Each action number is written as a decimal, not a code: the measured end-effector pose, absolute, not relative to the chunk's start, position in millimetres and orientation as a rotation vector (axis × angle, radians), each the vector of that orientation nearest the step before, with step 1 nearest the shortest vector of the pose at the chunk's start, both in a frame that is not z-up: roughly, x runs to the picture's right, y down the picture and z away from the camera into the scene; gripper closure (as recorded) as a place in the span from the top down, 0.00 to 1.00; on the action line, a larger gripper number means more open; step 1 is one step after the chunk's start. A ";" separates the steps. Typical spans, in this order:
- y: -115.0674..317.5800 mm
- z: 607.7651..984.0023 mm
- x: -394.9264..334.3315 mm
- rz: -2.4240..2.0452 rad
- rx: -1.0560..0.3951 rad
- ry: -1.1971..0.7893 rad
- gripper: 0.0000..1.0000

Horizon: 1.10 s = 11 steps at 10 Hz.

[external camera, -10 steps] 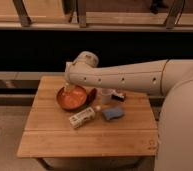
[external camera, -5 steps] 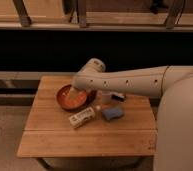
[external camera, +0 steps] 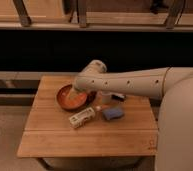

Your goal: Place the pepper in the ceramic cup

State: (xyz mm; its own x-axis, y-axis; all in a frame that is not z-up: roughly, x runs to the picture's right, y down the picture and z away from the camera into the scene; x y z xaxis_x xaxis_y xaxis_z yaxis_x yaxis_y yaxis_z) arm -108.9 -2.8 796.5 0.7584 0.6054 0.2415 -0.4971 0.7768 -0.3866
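Your claw (external camera: 78, 90), jaws apart, hangs over the orange bowl (external camera: 65, 103) at centre frame while the pepper (external camera: 118, 96) is still ungrasped; the pickup looks next, so lower.

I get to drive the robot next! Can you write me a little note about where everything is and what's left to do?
The hand is open, with nothing seen in it, low over the orange bowl.
The ceramic cup stands just right of the bowl, partly hidden by the arm.
The pepper: I cannot pick it out for sure. A small dark thing lies right of the cup.
Done: nothing yet.
Left: find and grab the pepper, carry it to the cup, drop it in.
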 end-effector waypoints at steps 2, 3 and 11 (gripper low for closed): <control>24.0 817.0 -95.3 0.811 -0.406 -0.341 0.80; 33.5 824.6 -92.1 0.868 -0.437 -0.329 0.80; 36.2 869.2 -58.1 0.981 -0.494 -0.252 0.80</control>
